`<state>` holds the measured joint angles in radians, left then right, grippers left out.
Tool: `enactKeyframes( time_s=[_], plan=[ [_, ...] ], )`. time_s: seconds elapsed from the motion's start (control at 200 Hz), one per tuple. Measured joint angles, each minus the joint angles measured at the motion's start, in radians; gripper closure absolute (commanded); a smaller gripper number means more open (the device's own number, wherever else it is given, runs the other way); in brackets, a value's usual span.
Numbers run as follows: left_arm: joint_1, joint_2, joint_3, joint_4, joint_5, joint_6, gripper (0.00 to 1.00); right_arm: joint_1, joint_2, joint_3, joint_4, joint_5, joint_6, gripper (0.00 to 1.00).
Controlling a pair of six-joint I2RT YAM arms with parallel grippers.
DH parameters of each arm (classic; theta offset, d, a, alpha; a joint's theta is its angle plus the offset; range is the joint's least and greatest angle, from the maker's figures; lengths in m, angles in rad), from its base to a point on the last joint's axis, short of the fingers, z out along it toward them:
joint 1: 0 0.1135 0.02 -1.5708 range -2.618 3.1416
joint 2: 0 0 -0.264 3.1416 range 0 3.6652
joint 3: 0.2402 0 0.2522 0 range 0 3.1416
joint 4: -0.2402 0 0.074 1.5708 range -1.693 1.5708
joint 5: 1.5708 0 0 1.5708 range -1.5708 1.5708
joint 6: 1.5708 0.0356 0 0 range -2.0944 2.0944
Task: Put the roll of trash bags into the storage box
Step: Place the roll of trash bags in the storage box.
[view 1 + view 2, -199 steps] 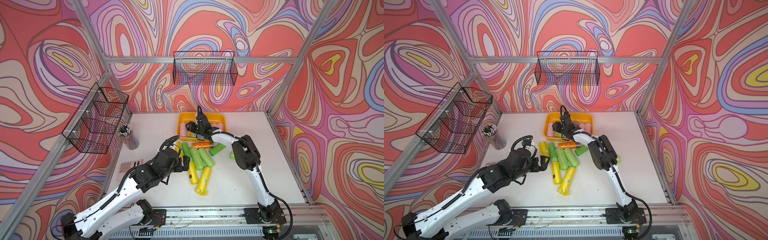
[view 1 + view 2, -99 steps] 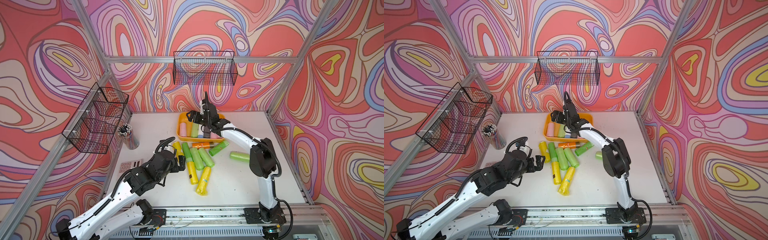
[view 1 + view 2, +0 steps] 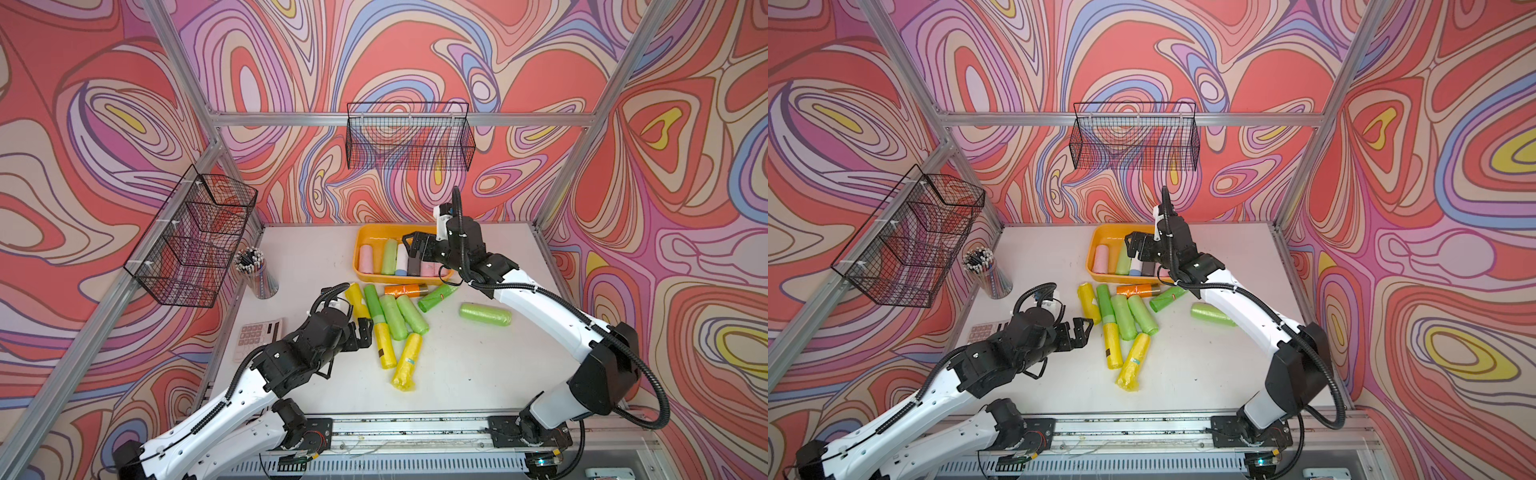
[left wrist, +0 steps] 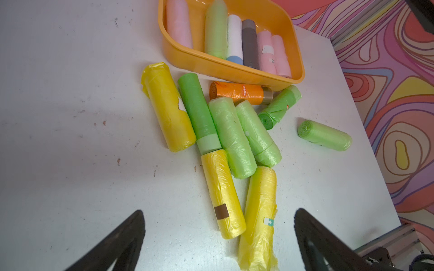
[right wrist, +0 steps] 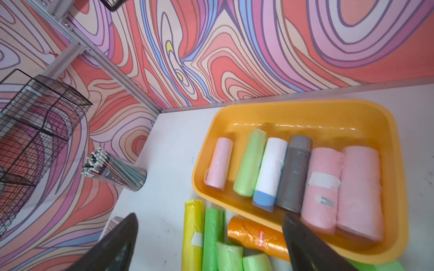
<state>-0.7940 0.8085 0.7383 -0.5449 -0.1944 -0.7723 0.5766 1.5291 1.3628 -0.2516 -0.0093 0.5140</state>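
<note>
Shallow orange-yellow plastic storage box (image 5: 305, 104), twelve o'clock on the white table (image 3: 478, 374), holds six bag rolls (image 5: 293, 173); left gripper (image 4: 218, 211) and right gripper (image 5: 210, 214) gape empty.

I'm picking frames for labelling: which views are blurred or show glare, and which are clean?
Right wrist view: the storage box and the rolls inside look slightly smeared, with a glare streak along its far inner wall. Left wrist view: sharp on the rolls, with a soft shadow across the table. Both top views: evenly lit and crisp.
</note>
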Motion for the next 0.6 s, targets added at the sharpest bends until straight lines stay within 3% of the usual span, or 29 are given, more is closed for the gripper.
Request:
enactKeyframes(
  time_s=[0.3, 0.601],
  plan=[
    [-0.007, 0.146, -0.034, 0.124, 0.149, -0.035, 0.00, 0.000, -0.245, -0.213, -0.082, 0.056, -0.014, 0.02],
    [-0.078, 0.266, -0.026, 0.223, 0.213, -0.040, 0.05, 0.000, -0.523, -0.462, -0.135, 0.040, 0.023, 0.02]
  ],
)
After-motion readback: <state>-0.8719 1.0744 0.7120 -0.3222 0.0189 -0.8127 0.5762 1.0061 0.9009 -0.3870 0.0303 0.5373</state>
